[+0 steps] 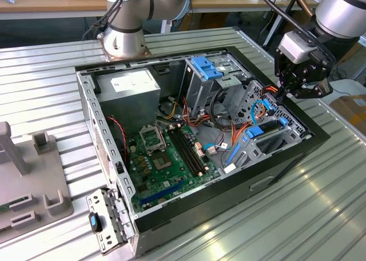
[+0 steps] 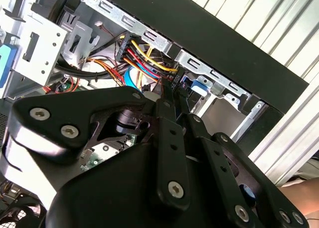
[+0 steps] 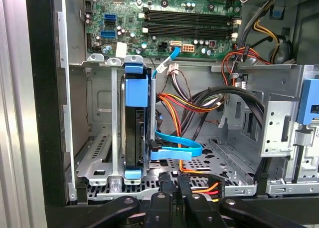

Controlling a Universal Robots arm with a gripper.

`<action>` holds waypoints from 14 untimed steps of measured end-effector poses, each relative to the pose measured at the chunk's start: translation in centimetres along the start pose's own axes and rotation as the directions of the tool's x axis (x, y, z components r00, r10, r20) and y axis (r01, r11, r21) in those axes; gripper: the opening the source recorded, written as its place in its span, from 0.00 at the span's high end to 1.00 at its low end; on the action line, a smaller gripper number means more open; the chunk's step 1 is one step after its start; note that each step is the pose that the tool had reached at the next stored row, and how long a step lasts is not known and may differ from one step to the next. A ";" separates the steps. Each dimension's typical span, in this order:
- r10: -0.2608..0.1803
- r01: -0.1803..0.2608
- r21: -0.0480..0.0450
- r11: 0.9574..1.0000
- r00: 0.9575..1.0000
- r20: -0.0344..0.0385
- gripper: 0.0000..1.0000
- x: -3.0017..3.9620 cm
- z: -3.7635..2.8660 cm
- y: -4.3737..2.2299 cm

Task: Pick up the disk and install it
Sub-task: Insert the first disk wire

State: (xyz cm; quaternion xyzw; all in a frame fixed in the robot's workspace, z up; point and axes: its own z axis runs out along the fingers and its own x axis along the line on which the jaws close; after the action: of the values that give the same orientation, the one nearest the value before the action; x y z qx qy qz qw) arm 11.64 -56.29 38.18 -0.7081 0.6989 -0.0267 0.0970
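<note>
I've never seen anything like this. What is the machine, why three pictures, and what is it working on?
It is a robot arm with a grasping tool. One camera watches from outside; two ride near the arm's wrist, looking past the tool. On the ribbed metal table lies an opened computer case showing its green circuit board. The tool hovers over the case's edge at the exterior view's right. In the first wrist view, the disk, framed in blue, already stands in a metal bay with a blue cable beside it.
</note>
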 end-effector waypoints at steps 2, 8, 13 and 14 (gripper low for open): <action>0.000 0.000 0.000 1.000 1.000 0.000 0.83 0.00 0.00 0.00; 0.000 0.000 0.000 1.000 1.000 0.000 0.83 0.01 0.00 0.00; 0.000 0.000 0.000 1.000 1.000 0.000 0.83 0.54 -0.04 0.00; 0.000 0.000 0.000 1.000 1.000 0.000 0.83 0.76 -0.05 0.01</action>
State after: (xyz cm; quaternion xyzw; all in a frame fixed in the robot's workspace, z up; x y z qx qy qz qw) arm 11.64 -57.05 38.15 -0.7081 0.6989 -0.0266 0.0971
